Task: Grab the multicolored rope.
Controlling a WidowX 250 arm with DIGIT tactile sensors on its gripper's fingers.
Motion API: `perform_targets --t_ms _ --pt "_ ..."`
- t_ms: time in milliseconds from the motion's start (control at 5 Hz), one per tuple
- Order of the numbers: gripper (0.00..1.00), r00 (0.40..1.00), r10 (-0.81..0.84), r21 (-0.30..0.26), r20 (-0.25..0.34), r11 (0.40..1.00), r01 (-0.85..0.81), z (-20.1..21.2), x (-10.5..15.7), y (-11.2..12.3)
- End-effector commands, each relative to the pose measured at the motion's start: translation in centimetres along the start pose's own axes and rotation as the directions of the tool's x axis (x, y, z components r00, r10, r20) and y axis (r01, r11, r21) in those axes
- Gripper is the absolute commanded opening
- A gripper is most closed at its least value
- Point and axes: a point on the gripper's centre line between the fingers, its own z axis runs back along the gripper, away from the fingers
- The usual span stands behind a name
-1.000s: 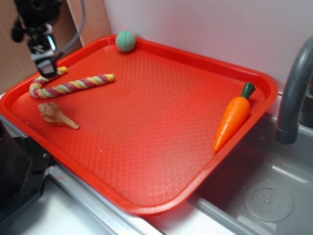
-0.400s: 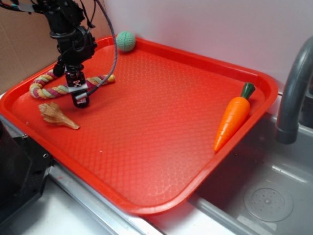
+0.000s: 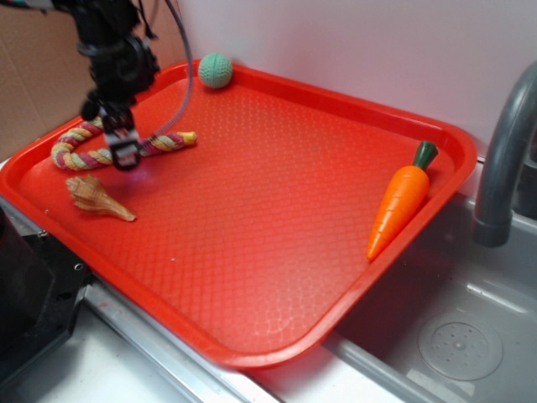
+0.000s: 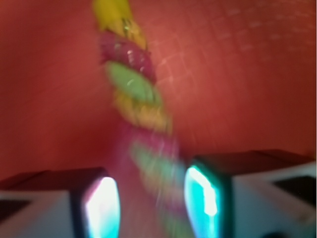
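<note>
Gripper [image 3: 124, 156] is hovering spread over the multicolored rope [image 3: 159, 143], one finger [image 4: 101, 206] either side of the straight part, seemingly lining up a pinch. Rope is lying at the far left of the red tray [image 3: 277, 218], seashell [image 3: 96, 197] nearby.

A red textured tray [image 3: 252, 277] with a raised rim carries everything. On it lie the multicolored rope [image 3: 172, 142] near the left rim, a tan spiky seashell [image 3: 96, 197] just in front of the rope, a green ball [image 3: 216, 70] in the far corner against the rim, and an orange toy carrot [image 3: 401, 201] along the right rim.
</note>
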Motion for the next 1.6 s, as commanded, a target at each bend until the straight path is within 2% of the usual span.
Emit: perform_targets --t_ms 0,200,400,600,800,1000,1200,1400 --pt "0.0 0.996 0.036 0.086 0.085 0.995 -0.043 10.8 0.6 -1.4" --pt "0.0 0.991 0.077 0.041 0.106 0.996 -0.082 15.3 1.2 -3.7" --pt "0.0 0.983 0.168 -0.032 0.074 0.986 -0.166 16.9 2.2 -5.2" --pt "0.0 0.978 0.196 -0.044 0.076 0.98 -0.193 17.0 2.2 -5.6" --pt "1.0 0.983 0.094 0.002 0.16 0.995 -0.096 14.5 0.0 -3.0" --pt "1.0 0.982 0.031 0.02 0.184 0.999 -0.035 11.7 -0.9 0.1" --pt "1.0 0.987 -0.025 -0.016 0.16 0.999 0.028 7.0 -0.9 3.1" --pt "1.0 0.995 -0.018 -0.047 0.095 0.999 0.023 3.8 -0.7 3.7"
